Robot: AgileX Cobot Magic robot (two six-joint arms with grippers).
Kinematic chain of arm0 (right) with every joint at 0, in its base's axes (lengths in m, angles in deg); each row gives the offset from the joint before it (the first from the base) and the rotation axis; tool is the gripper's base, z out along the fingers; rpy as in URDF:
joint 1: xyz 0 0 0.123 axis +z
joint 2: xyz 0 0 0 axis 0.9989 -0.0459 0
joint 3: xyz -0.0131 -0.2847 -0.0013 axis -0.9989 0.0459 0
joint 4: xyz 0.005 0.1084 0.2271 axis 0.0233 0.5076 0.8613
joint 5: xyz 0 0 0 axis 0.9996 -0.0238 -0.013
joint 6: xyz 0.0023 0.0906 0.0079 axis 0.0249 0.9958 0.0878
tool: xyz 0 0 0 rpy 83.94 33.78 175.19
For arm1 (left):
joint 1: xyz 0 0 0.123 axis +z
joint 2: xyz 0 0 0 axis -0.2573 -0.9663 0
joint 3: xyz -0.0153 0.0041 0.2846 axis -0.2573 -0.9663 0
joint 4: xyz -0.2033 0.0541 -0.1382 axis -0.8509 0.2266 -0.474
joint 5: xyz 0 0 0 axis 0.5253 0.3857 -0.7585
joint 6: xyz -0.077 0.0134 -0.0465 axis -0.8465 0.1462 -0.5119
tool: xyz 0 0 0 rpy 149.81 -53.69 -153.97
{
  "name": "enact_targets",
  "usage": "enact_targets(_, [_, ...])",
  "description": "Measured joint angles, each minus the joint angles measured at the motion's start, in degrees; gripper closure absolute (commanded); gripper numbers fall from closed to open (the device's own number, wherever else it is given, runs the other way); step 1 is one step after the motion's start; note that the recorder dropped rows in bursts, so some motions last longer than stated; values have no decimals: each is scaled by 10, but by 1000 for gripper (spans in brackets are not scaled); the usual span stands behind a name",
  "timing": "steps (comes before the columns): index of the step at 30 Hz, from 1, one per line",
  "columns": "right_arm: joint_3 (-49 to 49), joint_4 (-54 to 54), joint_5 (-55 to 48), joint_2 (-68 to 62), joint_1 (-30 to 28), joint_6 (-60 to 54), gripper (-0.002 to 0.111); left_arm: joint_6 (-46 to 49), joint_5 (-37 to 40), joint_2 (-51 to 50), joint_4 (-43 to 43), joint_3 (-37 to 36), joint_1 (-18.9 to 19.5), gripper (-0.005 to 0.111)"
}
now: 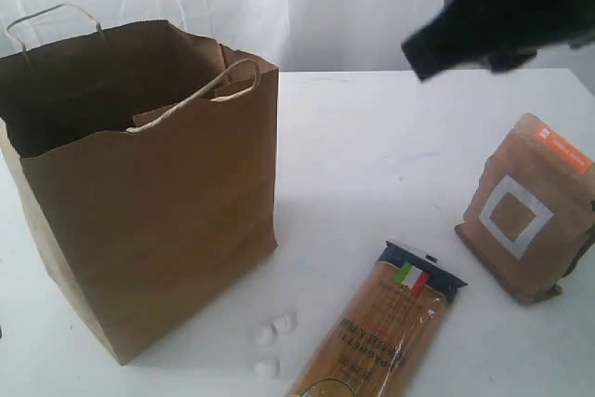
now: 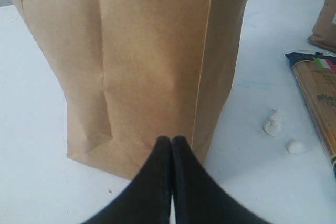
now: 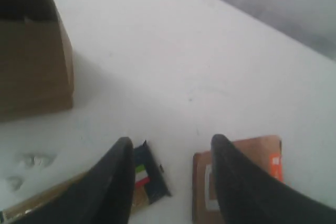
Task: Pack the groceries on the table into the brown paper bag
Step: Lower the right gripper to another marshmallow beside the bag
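Bag (image 1: pixel 149 202) stands open at the left of the table (image 1: pixel 372 137). To its right lie white lumps (image 1: pixel 276 327) and spaghetti (image 1: pixel 381 332), and the pouch (image 1: pixel 525 211) stands beyond them. The right gripper (image 3: pixel 172 142) hangs above spaghetti and pouch, fingers apart, holding nothing. The left gripper (image 2: pixel 171 140), closed and empty, sits low near the bag's base.

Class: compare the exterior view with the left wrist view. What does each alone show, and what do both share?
Only exterior: the open top and twisted loop handles of the tall brown paper bag, the white square on the brown pouch, the blurred dark right arm overhead. Only left wrist: the black left end effector, shut, near the bag's base. Both: the bag's wall, the long spaghetti packet, small white lumps, the white tabletop.
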Motion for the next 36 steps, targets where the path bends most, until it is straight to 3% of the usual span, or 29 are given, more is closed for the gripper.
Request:
enact_targets(14, [257, 209, 195, -66, -20, -36, 64, 0, 0, 0, 0, 0, 0, 106])
enact_targets(25, [259, 293, 315, -216, -12, -110, 64, 0, 0, 0, 0, 0, 0, 106])
enact_targets(36, [215, 330, 334, -302, -7, -129, 64, 0, 0, 0, 0, 0, 0, 106])
